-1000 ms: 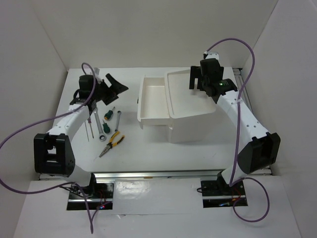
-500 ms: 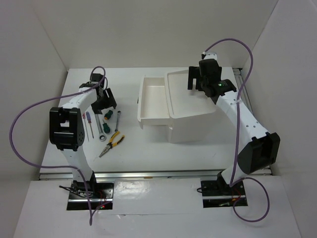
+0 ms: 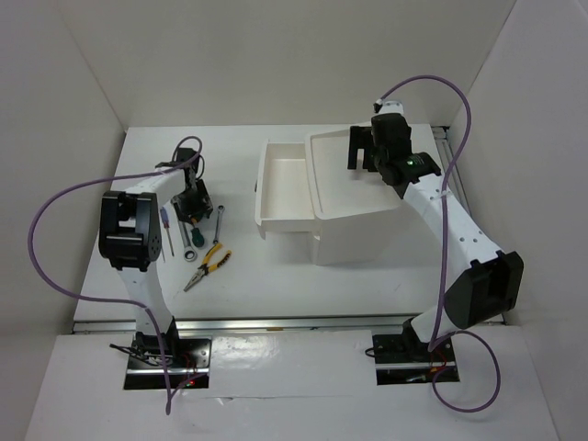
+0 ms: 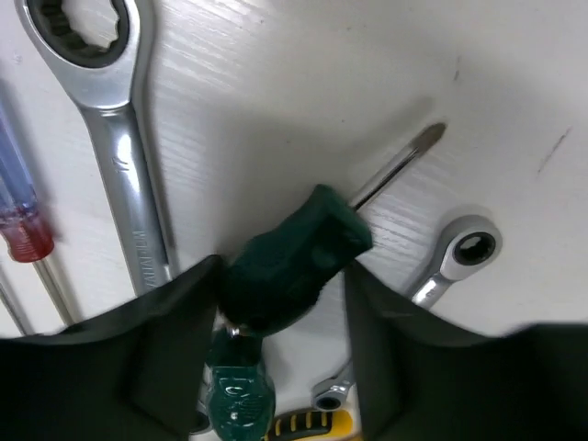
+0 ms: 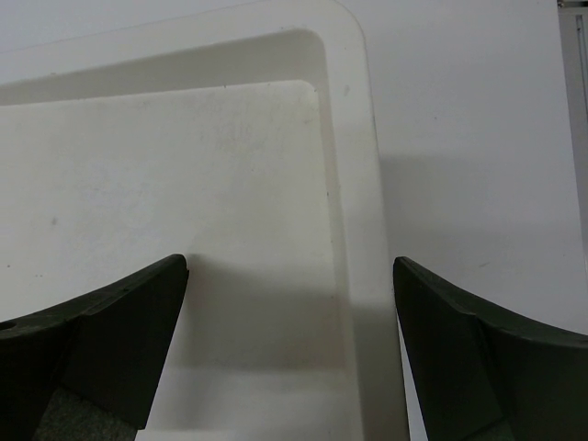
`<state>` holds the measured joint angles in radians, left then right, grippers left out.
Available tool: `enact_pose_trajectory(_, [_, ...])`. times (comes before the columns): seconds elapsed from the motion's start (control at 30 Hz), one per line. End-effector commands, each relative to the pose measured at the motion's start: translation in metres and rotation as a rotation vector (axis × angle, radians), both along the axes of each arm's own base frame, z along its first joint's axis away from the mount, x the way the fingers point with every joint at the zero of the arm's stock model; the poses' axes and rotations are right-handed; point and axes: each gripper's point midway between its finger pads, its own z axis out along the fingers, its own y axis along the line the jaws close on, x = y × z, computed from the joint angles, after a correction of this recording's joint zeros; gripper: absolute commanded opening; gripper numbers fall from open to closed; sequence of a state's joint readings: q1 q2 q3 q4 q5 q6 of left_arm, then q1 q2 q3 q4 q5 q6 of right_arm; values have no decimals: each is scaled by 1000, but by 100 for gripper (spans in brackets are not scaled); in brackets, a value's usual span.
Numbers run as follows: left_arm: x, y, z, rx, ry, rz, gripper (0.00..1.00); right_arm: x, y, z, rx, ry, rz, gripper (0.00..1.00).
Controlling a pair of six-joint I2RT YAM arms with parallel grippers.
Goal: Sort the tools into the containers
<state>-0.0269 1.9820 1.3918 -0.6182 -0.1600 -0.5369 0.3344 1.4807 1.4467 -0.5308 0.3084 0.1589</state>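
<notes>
My left gripper (image 3: pixel 194 203) is down among the tools at the left of the table. In the left wrist view it (image 4: pixel 283 308) is closing on a green-handled screwdriver (image 4: pixel 292 262), whose handle end is tilted up while the tip stays near the table. A second green screwdriver (image 4: pixel 234 397), two silver wrenches (image 4: pixel 119 147) (image 4: pixel 457 262), a red-handled screwdriver (image 4: pixel 23 230) and the yellow-black pliers (image 3: pixel 207 265) lie around it. The white box unit (image 3: pixel 358 230) has one drawer (image 3: pixel 280 188) pulled out. My right gripper (image 3: pixel 367 152) is open and empty above the box's top tray (image 5: pixel 354 184).
White walls enclose the table on the left, back and right. The open drawer juts left from the box toward the tools. Purple cables loop from both arms. A metal rail (image 3: pixel 276 323) runs along the near table edge.
My left arm has lowered its gripper onto the tool pile, closing on the green screwdriver. The right arm has barely moved.
</notes>
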Motion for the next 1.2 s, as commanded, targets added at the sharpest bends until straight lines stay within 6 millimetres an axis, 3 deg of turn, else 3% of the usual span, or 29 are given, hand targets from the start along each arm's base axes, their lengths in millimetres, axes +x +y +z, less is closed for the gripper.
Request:
enact_pose_trajectory(0.0, [-7,1,-20,4,65,-25,60,-12,1,4,-12,-1,27,99])
enact_pose_trajectory(0.03, [-3,1,-18,4,55,-25,39,-12,1,4,-12,-1,27,99])
enact_pose_trajectory(0.07, [-4,1,-22,4,67,-25,25,-13,-1,8,-14,-12,18,99])
enact_pose_trajectory(0.13, [-2,-3,-20,-19,59,-41,14,-13,-1,8,-14,-12,18,99])
enact_pose_trajectory(0.17, [-2,-3,-20,-19,59,-41,3,-14,-2,6,-17,-3,18,99])
enact_pose_trajectory(0.2, [1,-5,-16,-28,53,-44,0,-14,-2,6,-17,-3,18,99])
enact_pose_trajectory(0.27, [3,-8,-9,-25,46,-62,0,-13,-1,10,-14,-12,18,99])
enact_pose_trajectory(0.37, [16,-9,47,-25,-88,-64,0,-12,-1,7,-17,-3,18,99])
enact_pose_trajectory(0.4, [23,-16,72,-35,-154,-81,0,-12,-1,7,-17,-3,18,99])
enact_pose_trajectory(0.43, [32,-25,122,-39,-282,-101,0,-14,-1,5,-21,7,18,99])
enact_pose_trajectory(0.53, [39,-48,201,-95,-472,-160,0,-12,-3,10,-22,-5,9,99])
enact_pose_trajectory(0.57, [32,-61,229,-115,-530,-194,0,-12,-4,10,-27,-7,1,99])
enact_pose_trajectory(0.6, [28,-70,243,-144,-556,-196,0,-12,-4,10,-27,-7,1,99])
enact_pose_trajectory(0.63, [20,-93,263,-200,-606,-242,0,-13,-7,6,-38,1,-10,99])
enact_pose_trajectory(0.7, [11,-123,281,-280,-649,-301,0,-13,-7,6,-38,1,-10,99])
enact_pose_trajectory(0.83, [-11,-195,297,-411,-693,-416,0,-13,-9,8,-42,0,-18,99])
enact_pose_trajectory(0.87, [-22,-217,292,-426,-678,-455,0,-15,-9,7,-46,8,-18,99])
enact_pose_trajectory(1.0, [-28,-260,275,-454,-633,-502,0,-15,-8,14,-35,-7,-11,99])
enact_pose_trajectory(1.1, [-24,-265,263,-415,-602,-472,41,-19,-7,16,-29,-7,-1,99])
enact_pose_trajectory(1.17, [-24,-266,267,-405,-615,-469,70,-17,-7,24,-22,-26,-2,99])
